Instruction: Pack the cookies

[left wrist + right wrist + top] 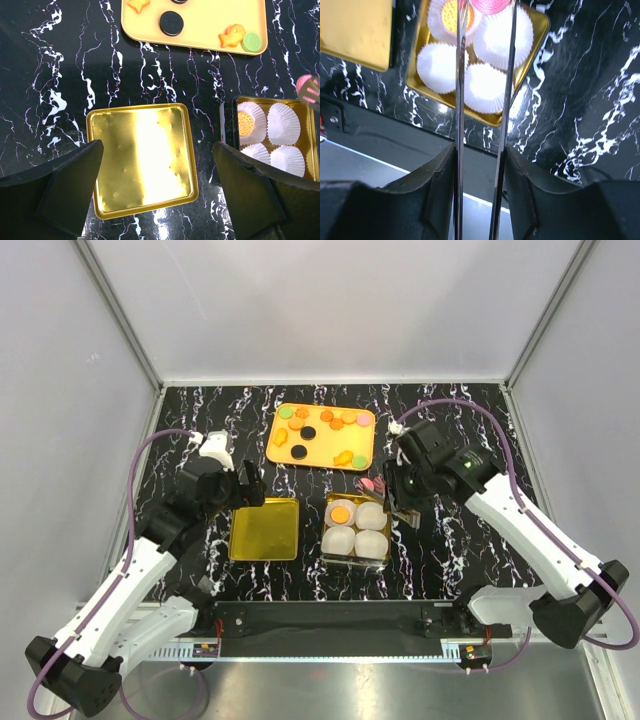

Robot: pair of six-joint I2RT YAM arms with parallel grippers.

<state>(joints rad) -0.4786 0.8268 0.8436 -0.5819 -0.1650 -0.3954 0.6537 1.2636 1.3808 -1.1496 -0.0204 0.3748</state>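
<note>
Several cookies in orange, green, pink and black lie on a yellow tray [323, 412] at the back; a black cookie [171, 23] shows in the left wrist view. A gold box [358, 562] holds white paper cups; one orange cookie [341, 513] sits in its far-left cup, also seen in the right wrist view [451, 14]. My right gripper [405, 485] is shut on metal tongs [459, 100], whose tips pinch a pink cookie [490, 5] above the box's far side. My left gripper [157, 185] is open and empty above a gold lid [140, 160].
The gold lid [265, 530] lies flat just left of the box. Grey enclosure walls stand on three sides of the black marbled table. A black rail [330, 620] runs along the near edge.
</note>
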